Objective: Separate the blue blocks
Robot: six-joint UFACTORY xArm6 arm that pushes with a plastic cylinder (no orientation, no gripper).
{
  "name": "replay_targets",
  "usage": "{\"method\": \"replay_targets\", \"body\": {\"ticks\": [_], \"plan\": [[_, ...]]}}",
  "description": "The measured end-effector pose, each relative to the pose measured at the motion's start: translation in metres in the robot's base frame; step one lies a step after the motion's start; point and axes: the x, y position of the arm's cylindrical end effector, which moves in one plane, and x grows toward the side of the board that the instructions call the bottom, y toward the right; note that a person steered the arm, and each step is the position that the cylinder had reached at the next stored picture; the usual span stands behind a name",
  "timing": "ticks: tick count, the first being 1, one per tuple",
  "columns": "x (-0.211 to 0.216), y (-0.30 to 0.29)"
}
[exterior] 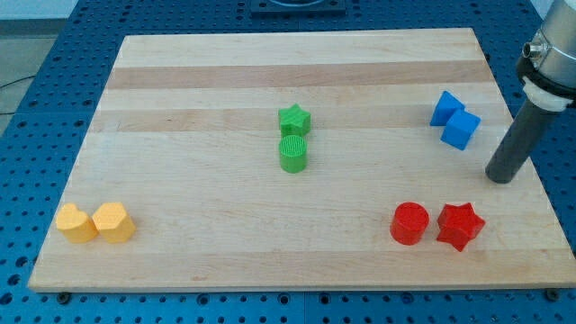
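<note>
Two blue blocks touch each other at the view's upper right: a blue block of unclear shape (445, 108) and a blue cube (461, 129) just below and right of it. My tip (500, 178) rests on the board to the lower right of the blue cube, apart from it by a small gap. The dark rod rises up and to the right toward the arm at the view's right edge.
A green star (294, 119) sits above a green cylinder (293, 154) at the centre. A red cylinder (409, 223) and a red star (460, 225) lie at the lower right. Two yellow blocks (76, 222) (113, 221) lie at the lower left. The board's right edge (531, 171) is close to my tip.
</note>
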Motion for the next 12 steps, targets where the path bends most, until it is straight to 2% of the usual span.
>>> {"method": "replay_targets", "body": {"ticks": [3, 4, 5, 6, 7, 8, 9, 10, 11, 12], "plan": [[0.001, 0.003], [0.001, -0.012], [-0.017, -0.017], [-0.056, -0.013], [-0.064, -0.037], [-0.100, -0.037], [-0.097, -0.003], [-0.111, 0.007], [-0.135, -0.021], [-0.151, -0.089]]}}
